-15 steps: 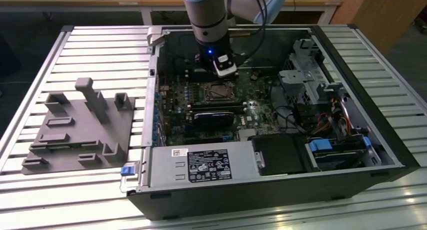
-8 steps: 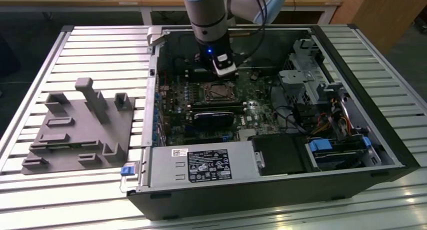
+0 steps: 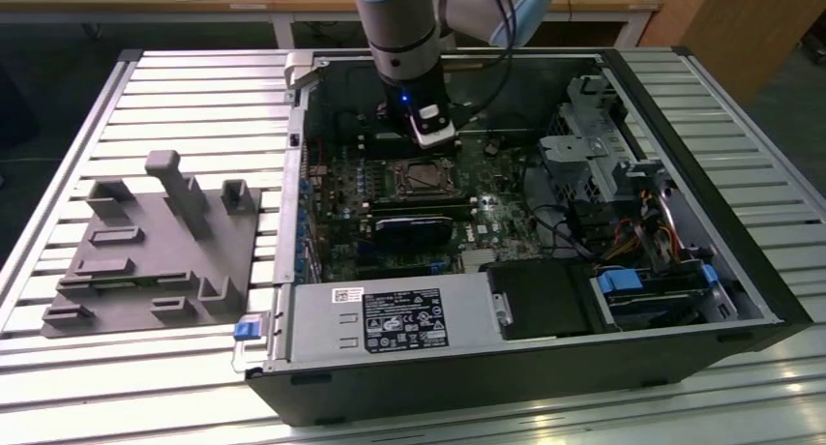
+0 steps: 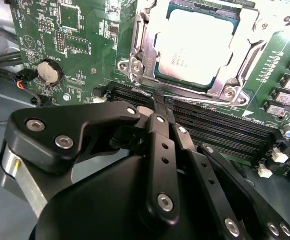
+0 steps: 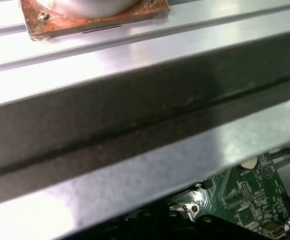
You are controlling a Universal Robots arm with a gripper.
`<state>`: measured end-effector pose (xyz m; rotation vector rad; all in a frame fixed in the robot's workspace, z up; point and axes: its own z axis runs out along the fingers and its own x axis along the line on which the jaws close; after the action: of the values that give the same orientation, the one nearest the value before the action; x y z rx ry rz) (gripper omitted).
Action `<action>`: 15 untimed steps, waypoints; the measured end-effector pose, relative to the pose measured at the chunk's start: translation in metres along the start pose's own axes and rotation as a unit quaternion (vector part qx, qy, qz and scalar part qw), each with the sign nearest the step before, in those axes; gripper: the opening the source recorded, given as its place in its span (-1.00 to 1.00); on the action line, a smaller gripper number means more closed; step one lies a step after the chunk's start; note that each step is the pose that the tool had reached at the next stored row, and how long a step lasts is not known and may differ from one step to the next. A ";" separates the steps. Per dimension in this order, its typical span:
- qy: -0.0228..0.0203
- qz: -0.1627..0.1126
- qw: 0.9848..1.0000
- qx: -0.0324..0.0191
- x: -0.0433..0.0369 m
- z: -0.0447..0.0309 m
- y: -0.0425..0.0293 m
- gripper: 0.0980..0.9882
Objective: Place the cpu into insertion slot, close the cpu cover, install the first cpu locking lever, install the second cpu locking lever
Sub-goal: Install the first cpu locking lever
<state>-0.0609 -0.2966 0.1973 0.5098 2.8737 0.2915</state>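
The cpu (image 4: pixel 195 45), a pale silvery square, lies in the insertion slot (image 3: pixel 424 177) on the green board inside the open computer case. The cpu cover (image 4: pixel 247 62), a silver frame with a square window, lies flat over it, and the chip's face shows through the window. In the exterior view my gripper (image 3: pixel 435 140) hangs from the arm just behind the slot, low over the board. In the second wrist view the black fingers (image 4: pixel 161 145) meet at the gripper (image 4: pixel 157 102), shut with nothing between them, beside the slot's silver rim (image 4: pixel 220 92). I cannot make out the locking levers.
Long black memory slots (image 4: pixel 220 125) run beside the socket, and a coin battery (image 4: pixel 49 72) sits further off. A black card (image 3: pixel 413 227), the power supply (image 3: pixel 387 319) and a drive cage (image 3: pixel 581 164) fill the case. A grey fixture plate (image 3: pixel 155 261) lies on the slatted table.
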 end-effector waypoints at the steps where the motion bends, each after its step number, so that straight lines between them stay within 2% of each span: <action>1: 0.000 0.002 1.000 0.000 0.0001 0.0002 -0.0001 -0.98; 7: -0.003 0.007 1.000 0.001 0.0013 0.0012 -0.0007 -0.98; 15: -0.009 0.013 1.000 0.003 0.0028 0.0038 -0.0019 -0.98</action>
<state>-0.0632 -0.2967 0.1928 0.5474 2.8537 0.2820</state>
